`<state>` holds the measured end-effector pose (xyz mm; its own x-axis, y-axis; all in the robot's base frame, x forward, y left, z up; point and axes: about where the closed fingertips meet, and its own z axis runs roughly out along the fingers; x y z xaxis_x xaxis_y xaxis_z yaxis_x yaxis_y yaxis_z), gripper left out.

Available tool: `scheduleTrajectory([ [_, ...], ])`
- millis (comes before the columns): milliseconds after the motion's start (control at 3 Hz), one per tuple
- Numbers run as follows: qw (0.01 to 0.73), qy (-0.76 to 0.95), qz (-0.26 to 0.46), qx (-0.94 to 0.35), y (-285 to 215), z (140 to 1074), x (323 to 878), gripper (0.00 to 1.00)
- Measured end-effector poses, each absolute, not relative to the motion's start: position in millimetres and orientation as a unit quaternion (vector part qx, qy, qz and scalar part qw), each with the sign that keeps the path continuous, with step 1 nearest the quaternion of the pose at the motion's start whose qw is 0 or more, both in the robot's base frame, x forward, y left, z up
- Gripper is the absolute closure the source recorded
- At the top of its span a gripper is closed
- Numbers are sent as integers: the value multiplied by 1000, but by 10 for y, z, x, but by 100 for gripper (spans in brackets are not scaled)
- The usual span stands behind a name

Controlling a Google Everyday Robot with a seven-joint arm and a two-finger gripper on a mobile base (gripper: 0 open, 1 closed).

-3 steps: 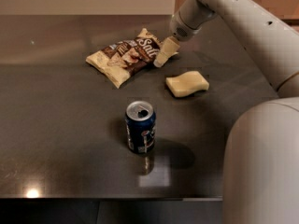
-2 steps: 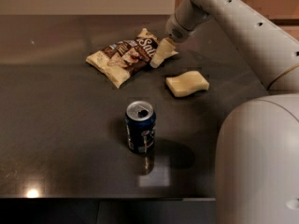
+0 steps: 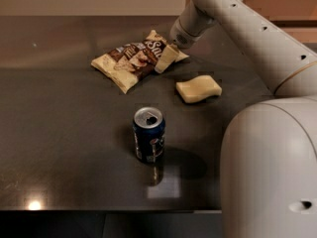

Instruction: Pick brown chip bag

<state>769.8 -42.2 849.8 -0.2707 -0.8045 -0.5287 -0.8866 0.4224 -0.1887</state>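
The pincer (image 3: 166, 59) sits at the right edge of the brown chip bag (image 3: 128, 61) on the table (image 3: 59, 133), apparently lined up for a grasp, though I cannot tell whether it is open or closed.

Pincer (image 3: 166, 59) at brown chip bag (image 3: 130, 63) hides its edge.
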Motion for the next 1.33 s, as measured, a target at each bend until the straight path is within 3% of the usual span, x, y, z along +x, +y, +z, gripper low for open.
scheduleTrajectory([
  [1000, 278, 797, 97, -528, -354, 8638, 7640, 87],
  [1333, 287, 794, 122, -522, -396, 8851, 7499, 100],
])
